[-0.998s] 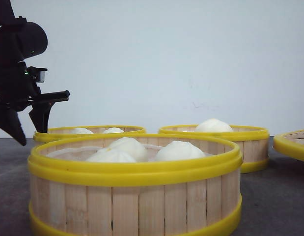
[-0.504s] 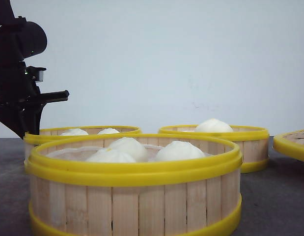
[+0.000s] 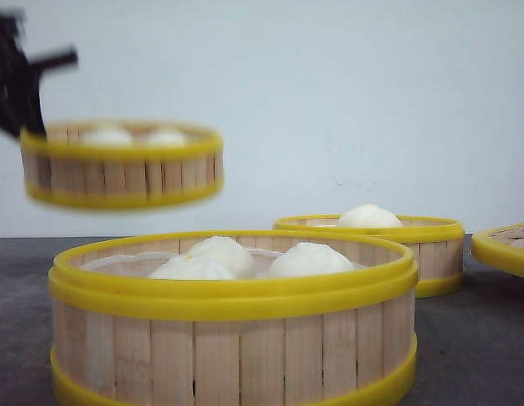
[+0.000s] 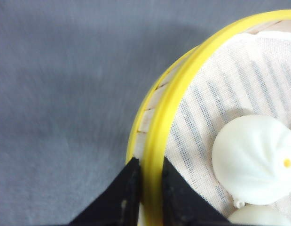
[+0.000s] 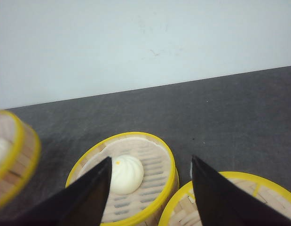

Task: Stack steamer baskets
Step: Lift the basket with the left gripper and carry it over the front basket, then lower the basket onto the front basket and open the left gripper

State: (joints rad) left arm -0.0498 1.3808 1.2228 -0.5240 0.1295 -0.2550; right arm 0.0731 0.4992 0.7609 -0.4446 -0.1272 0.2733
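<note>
Left gripper (image 4: 146,200) clamped on the wall of the lifted steamer basket (image 3: 122,165): one finger outside, one inside, yellow top rim (image 4: 159,136) pinched between them in the left wrist view. Basket airborne at far left of the front view, well clear of the table (image 3: 473,338), motion-blurred, roughly level with a slight tilt. Two buns (image 3: 135,135) showing above its rim; cloth liner (image 4: 216,108) underneath them in the wrist view.

Right gripper (image 5: 150,188) wide apart, holding nothing, hanging above the back-right basket (image 5: 131,179), which carries a single bun (image 5: 126,174).

Nearest basket (image 3: 232,321) on the table front and centre, three buns (image 3: 245,258) inside, tops poking just above the rim. Partial yellow-rimmed item at the right edge (image 3: 503,249), probably a lid or another tray; can't tell.

Step in hand, judged: transport phase of the first stack, basket picked and raised, not yet over a target. Target not determinable from these views; the near basket or the back-right one both plausible.

Next move calls for:
- enough height to clear the target's rim and buns
- levelling before descent, since a one-sided rim grip invites sag on the far side
- centring bottom rim over top rim, then a slow lower
- release only once seated all round

Risk: off-centre landing squashing buns or riding on one edge.
</note>
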